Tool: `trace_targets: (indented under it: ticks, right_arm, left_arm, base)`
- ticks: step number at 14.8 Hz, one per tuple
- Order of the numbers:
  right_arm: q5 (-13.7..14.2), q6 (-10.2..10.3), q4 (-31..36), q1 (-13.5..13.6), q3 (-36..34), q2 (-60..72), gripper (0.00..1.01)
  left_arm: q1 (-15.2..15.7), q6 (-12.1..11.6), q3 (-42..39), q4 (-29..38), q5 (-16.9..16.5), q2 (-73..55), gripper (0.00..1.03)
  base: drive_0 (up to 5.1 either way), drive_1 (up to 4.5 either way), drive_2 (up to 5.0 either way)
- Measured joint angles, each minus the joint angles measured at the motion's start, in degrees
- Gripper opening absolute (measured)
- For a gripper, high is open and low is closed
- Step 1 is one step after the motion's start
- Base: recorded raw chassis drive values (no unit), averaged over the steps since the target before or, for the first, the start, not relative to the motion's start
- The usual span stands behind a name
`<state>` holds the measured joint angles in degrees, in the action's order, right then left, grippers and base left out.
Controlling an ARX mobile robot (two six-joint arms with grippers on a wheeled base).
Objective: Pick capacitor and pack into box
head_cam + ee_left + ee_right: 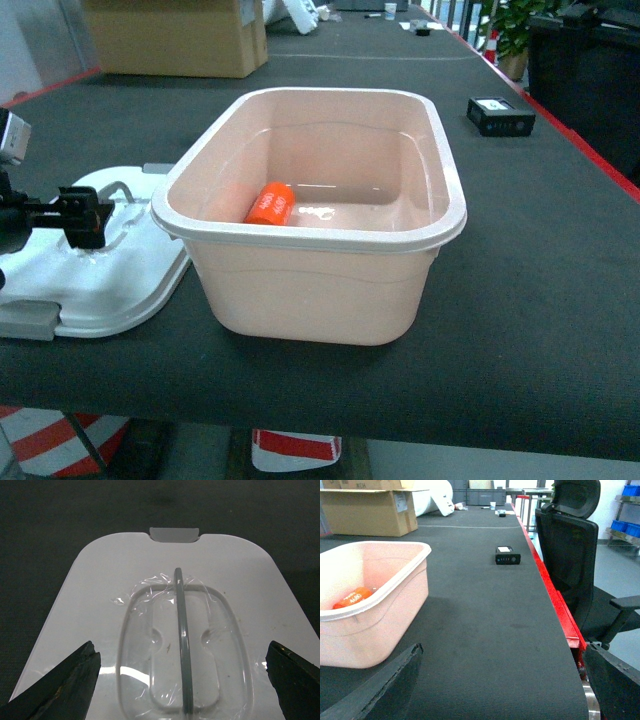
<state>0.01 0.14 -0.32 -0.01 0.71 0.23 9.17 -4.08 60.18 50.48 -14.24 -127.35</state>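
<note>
The peach-pink box (310, 290) stands open in the middle of the dark table. An orange capacitor (270, 205) lies on its floor near the left wall; the right wrist view also shows the capacitor (352, 598) inside the box (375, 625). The box's white lid (100, 275) lies flat to the left. My left gripper (103, 215) hovers over that lid (100, 580), open, its fingers either side of the grey handle (182, 645) with nothing between them. My right gripper (502, 650) is open over bare table, right of the box, and is out of the head view.
A brown cardboard carton (175, 35) stands at the back left. A small black device (500, 115) lies at the right near the table's red edge (555, 600). A black office chair (567, 545) stands beyond that edge. A grey clasp (174, 534) sticks out from the lid's far end.
</note>
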Motion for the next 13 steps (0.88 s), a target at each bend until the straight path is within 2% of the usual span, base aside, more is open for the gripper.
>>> trace_targets:
  ticks: [3, 5, 8, 11, 13]
  right_arm:
    - [0.0, 0.0, 0.0, 0.0, 0.0, 0.0, 0.98]
    - [0.0, 0.0, 0.0, 0.0, 0.0, 0.0, 0.98]
    - [0.0, 0.0, 0.0, 0.0, 0.0, 0.0, 0.98]
    - [0.0, 0.0, 0.0, 0.0, 0.0, 0.0, 0.98]
    - [0.0, 0.0, 0.0, 0.0, 0.0, 0.0, 0.98]
  left_arm:
    - [-1.0, -0.4, 2.6, -1.0, -0.2, -2.6, 0.98]
    - [-1.2, 0.7, 3.9, 0.1, 0.2, -5.0, 0.72]
    - [-1.4, 1.1, 5.0, 0.5, 0.2, -5.0, 0.36]
    - [-1.5, 1.3, 5.1, 0.0, 0.5, -5.0, 0.03]
    - [-1.5, 1.9, 5.2, 0.0, 0.5, -5.0, 0.02]
  base:
    - [0.0, 0.0, 0.0]
    - [0.0, 0.0, 0.0]
    - [0.0, 0.0, 0.0]
    - [0.0, 0.0, 0.0]
    - [0.0, 0.0, 0.0]
